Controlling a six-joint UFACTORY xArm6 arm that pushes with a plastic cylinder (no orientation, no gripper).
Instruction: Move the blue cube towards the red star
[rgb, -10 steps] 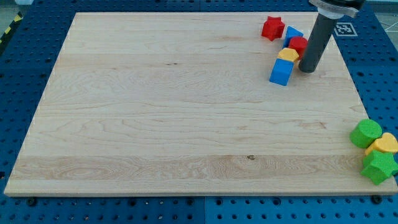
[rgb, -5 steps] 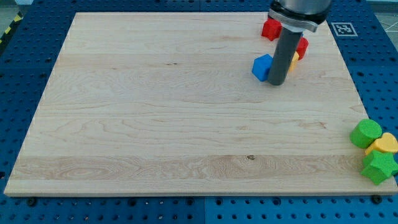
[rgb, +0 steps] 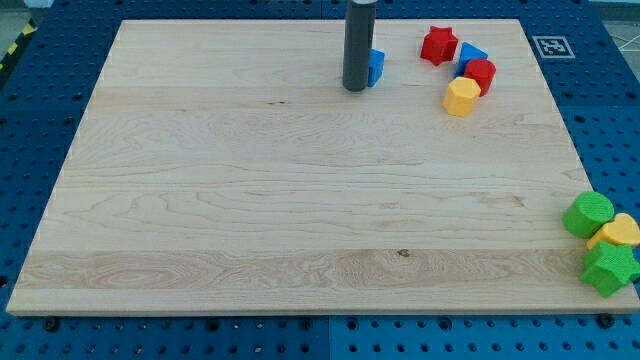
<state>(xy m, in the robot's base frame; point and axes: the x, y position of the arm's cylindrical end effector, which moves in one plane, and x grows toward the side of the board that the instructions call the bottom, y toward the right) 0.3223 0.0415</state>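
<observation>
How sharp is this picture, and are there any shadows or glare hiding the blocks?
The camera view is sharp and evenly lit, with no glare on the wooden board and only faint shadows. The dark rod covers most of the blue cube, my tip at its left. The red star is crisp and unobstructed.

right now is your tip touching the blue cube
Cannot tell. In the camera view my tip sits at the blue cube's left side, and the rod covers that side of it, so neither contact nor a gap shows.
</observation>
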